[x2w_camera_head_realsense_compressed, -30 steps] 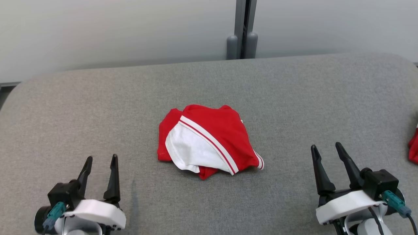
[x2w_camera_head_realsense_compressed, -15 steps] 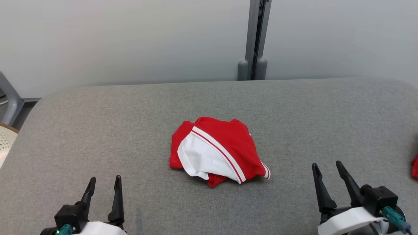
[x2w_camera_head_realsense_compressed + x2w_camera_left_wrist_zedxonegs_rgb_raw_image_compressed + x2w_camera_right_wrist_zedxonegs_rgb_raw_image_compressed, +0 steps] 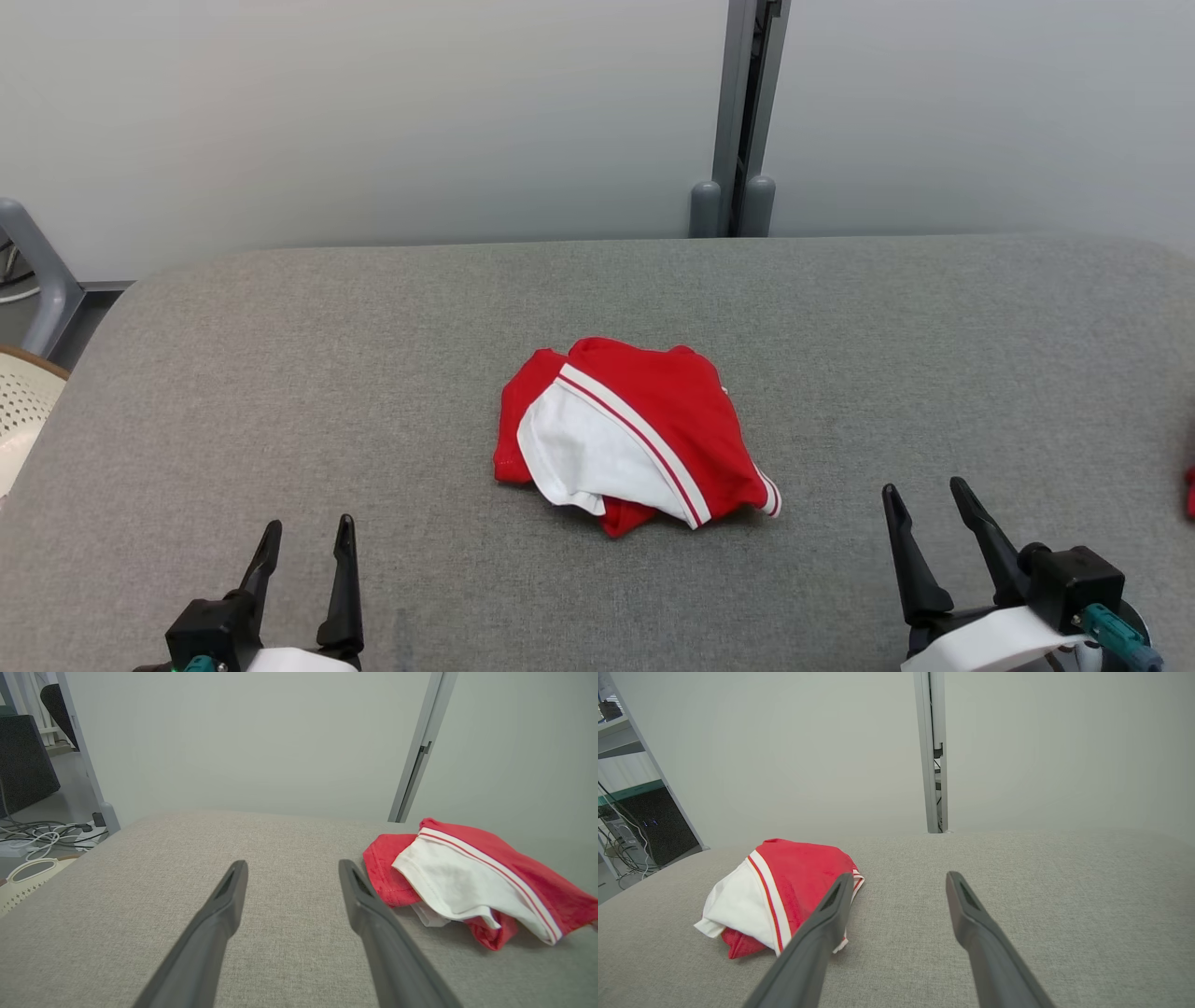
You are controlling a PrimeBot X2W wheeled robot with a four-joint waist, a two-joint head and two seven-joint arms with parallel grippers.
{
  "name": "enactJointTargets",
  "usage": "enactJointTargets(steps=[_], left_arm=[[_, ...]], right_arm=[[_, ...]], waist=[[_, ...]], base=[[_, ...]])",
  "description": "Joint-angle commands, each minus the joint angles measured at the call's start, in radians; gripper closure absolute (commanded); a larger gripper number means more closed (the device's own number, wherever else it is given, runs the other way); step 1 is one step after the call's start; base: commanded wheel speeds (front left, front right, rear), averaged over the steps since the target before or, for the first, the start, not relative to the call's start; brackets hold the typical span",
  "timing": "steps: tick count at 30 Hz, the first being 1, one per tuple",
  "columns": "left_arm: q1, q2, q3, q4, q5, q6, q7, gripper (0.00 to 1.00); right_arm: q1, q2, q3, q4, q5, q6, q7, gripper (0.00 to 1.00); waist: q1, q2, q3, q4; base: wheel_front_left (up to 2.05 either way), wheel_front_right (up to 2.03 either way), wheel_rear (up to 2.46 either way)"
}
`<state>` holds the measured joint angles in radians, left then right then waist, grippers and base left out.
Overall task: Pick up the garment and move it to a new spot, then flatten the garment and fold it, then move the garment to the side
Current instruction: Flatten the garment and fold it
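Head view: garment (image 3: 635, 434) lies crumpled at centre of grey padded surface (image 3: 280, 373), well apart from both grippers. Left gripper (image 3: 310, 523) and right gripper (image 3: 922, 486): jaws wide, empty. Long axis diagonal, far-left to near-right; striped corner points near-right.

Left wrist view: garment (image 3: 467, 882) ahead-right of fingers. Risk: layers bunched, so pinch may catch top layer only and heap drags.

Right wrist view: garment (image 3: 784, 886) ahead-left, striped corner nearest. Risk: one-sided lift likely leaves twist, making flattening harder.

You've got a crumpled red-and-white cloth garment (image 3: 644, 434), red-and-white striped trim, on a heathered grey fabric surface (image 3: 280, 373).
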<state>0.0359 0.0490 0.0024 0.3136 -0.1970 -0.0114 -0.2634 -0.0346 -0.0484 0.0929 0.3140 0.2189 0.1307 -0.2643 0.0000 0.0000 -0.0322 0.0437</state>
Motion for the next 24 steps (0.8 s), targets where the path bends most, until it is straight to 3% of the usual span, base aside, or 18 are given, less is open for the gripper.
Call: enactJointTargets(steps=[1,7,13,19,24], left_arm=[[0.003,0.004,-0.003,-0.005,-0.006,0.002,-0.001,0.0],[-0.014,0.003,-0.041,-0.004,-0.013,-0.005,-0.001,0.0],[-0.041,0.004,-0.089,0.001,-0.028,-0.009,-0.001,0.0],[-0.072,0.004,-0.139,0.007,-0.05,-0.006,-0.001,0.0],[-0.084,0.004,-0.169,0.01,-0.069,0.003,-0.001,0.0]], right_arm=[[0.0,-0.005,0.0,-0.001,-0.009,0.0,0.0,0.0],[-0.029,-0.005,0.064,-0.016,-0.036,0.0,0.0,0.0],[-0.087,-0.005,0.196,-0.004,-0.087,0.0,0.0,0.0],[-0.177,-0.005,0.326,0.06,-0.142,0.0,0.0,0.0],[-0.247,-0.006,0.371,0.158,-0.192,0.0,0.0,0.0]], waist=[[0.0,0.0,0.006,0.005],[0.0,0.0,0.04,0.043],[0.0,0.0,0.096,0.11],[0.0,0.0,0.151,0.2],[0.0,0.0,0.184,0.271]], base=[[0.0,0.0,0.0],[0.0,0.0,0.0],[0.0,0.0,0.0],[0.0,0.0,0.0],[0.0,0.0,0.0]])
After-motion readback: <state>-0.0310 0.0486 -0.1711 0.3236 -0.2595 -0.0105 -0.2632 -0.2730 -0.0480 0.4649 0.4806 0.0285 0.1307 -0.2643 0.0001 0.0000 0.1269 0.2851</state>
